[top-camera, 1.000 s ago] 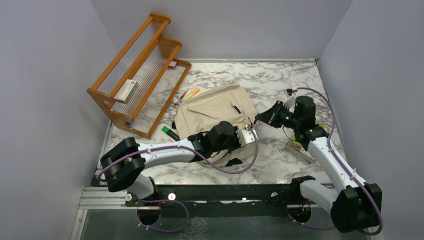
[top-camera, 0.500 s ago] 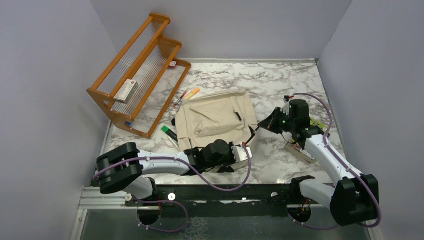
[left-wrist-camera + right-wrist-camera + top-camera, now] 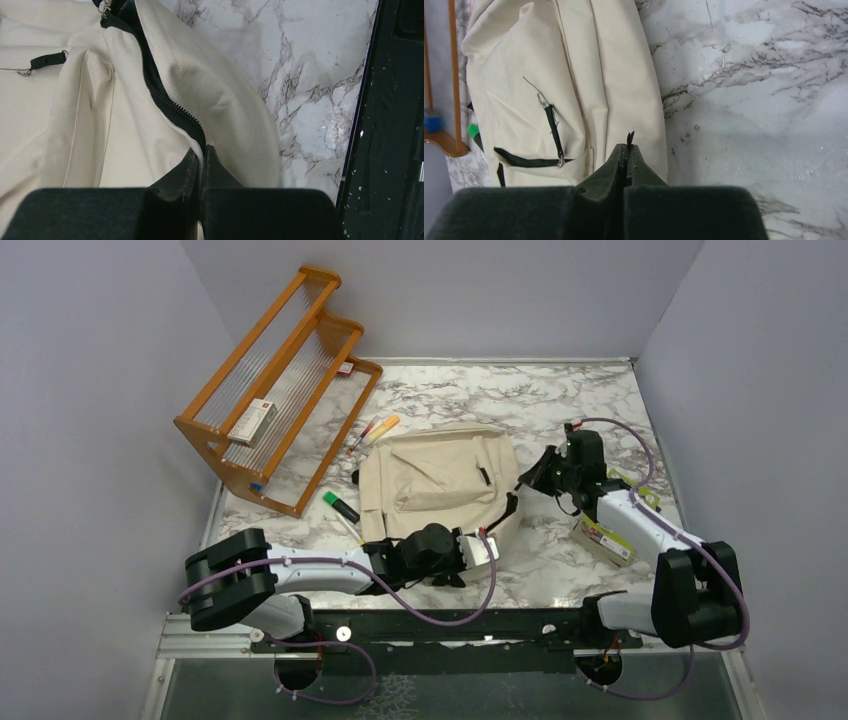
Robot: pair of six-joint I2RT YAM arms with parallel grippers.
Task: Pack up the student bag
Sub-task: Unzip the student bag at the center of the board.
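The student bag (image 3: pixel 440 478), beige canvas with black zippers, lies flat in the middle of the marble table with its front pocket up. My left gripper (image 3: pixel 497 540) is at its near right corner; in the left wrist view (image 3: pixel 202 150) it is shut on the bag's fabric (image 3: pixel 90 125) beside the black zipper (image 3: pixel 170 107). My right gripper (image 3: pixel 527 478) is at the bag's right edge; in the right wrist view (image 3: pixel 629 145) it is shut on a thin black zipper pull (image 3: pixel 629 136) over the bag's side (image 3: pixel 574 65).
An orange wooden rack (image 3: pixel 270 380) holding a small box (image 3: pixel 250 420) stands at the back left. Markers (image 3: pixel 375 428) and a green highlighter (image 3: pixel 340 506) lie left of the bag. A flat box (image 3: pixel 605 538) lies by the right arm.
The left gripper has drawn back toward the table's near edge with the bag's corner. The bag has spread flatter and shifted slightly right. The right wrist has come down and turned.
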